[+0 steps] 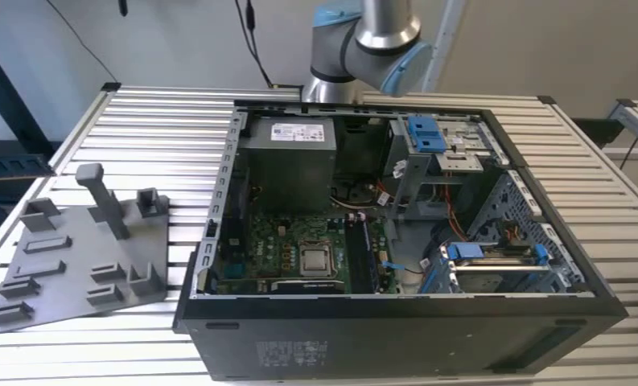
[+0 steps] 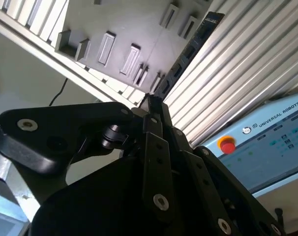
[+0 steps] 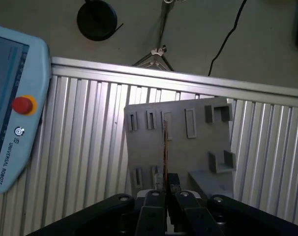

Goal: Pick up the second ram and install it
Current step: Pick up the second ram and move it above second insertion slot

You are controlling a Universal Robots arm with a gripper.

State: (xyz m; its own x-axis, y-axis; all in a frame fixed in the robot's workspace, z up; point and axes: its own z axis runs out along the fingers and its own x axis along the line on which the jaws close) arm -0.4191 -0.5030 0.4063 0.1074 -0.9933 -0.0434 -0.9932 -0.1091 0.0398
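Black gripper (image 3: pixel 165 187), jaws clamped on the middle of the ram (image 2: pixel 187 53): that is the grasp as both wrist views give it. The ram is off the table and in the arm's keeping, hanging over the grey plate (image 3: pixel 144 147). Its long axis runs level, crosswise to the fingers. In the first wrist view it shows edge-on as a thin line, and in the second wrist view it shows its flat side and chips.

Under it the plate sits on the slatted table (image 3: pixel 80 147), with a pale blue pendant (image 3: pixel 11 123) lying just off the plate's side.

Farther off, in the exterior view, the open case (image 1: pixel 405 322) stands to the exterior view's right of the plate. The long black slots (image 1: pixel 360 253) lie on the green board (image 1: pixel 286 241), beside the processor and deep inside the walls. I judge the ram lifted but well apart from those slots, so the fitting is not yet done.
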